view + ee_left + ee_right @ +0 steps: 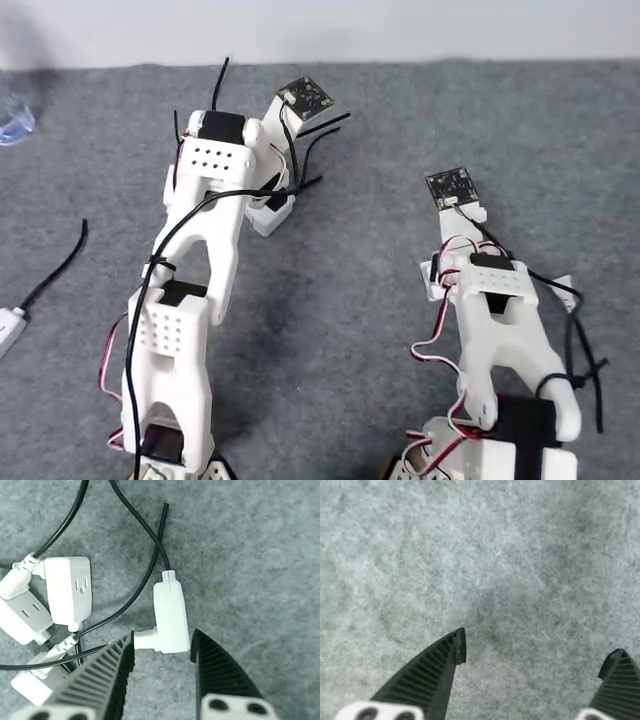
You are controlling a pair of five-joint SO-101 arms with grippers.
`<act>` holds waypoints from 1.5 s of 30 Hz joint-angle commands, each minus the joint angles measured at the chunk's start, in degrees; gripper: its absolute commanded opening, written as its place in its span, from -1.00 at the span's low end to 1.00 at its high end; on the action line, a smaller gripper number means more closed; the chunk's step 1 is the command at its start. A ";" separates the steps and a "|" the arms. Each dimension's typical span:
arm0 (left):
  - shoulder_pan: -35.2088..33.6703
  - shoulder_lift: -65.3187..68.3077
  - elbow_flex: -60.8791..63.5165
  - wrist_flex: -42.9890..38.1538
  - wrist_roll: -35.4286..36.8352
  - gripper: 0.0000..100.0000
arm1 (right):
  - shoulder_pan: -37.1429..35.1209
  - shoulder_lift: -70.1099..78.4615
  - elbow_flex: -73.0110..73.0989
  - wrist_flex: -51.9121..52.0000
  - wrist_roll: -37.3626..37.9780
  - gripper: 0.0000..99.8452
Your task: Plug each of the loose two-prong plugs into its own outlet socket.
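The left arm (200, 230) stretches far out over the grey mat (350, 300), its wrist bent down at the far end, while the right arm (500, 320) sits folded closer in, its wrist also pointing down and well apart from the left one. From the left wrist, the left gripper (163, 636) is partly open, and its two ribbed fingers (112, 672) flank the near end of a white plug (171, 610) lying flat on the mat. One fingertip is just beside the plug's corner and the other meets a short white stub (144, 640) on the plug's side. Whether either finger presses on the plug cannot be told. A black cable (145, 530) leaves the plug's far end. Near it lie two white sockets, one (68, 591) with its slotted face up and one (22, 612) touching it, and a further white piece (32, 685) lies beside the finger. In the high view the arm covers this cluster, leaving black cable ends (318, 140) poking out past the wrist, and a separate white block (8, 328) with its own cable sits at the mat's edge. The right gripper (540, 642) is spread wide over bare mat, holding nothing.
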 commanded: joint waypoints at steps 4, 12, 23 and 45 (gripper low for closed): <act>-1.41 -9.67 -2.42 10.20 -3.78 -0.65 | 0.40 -0.04 -1.67 -1.10 0.62 -0.17; -24.79 -32.18 6.29 10.11 -16.53 -0.65 | 0.31 1.71 -2.02 -1.10 0.62 -0.17; -55.82 -36.04 20.97 0.70 -33.67 -0.65 | 0.22 2.33 -2.02 -1.98 0.62 -0.17; -65.23 -36.04 70.20 -45.80 -42.64 -0.56 | -0.66 2.42 -1.67 -1.89 3.16 -0.17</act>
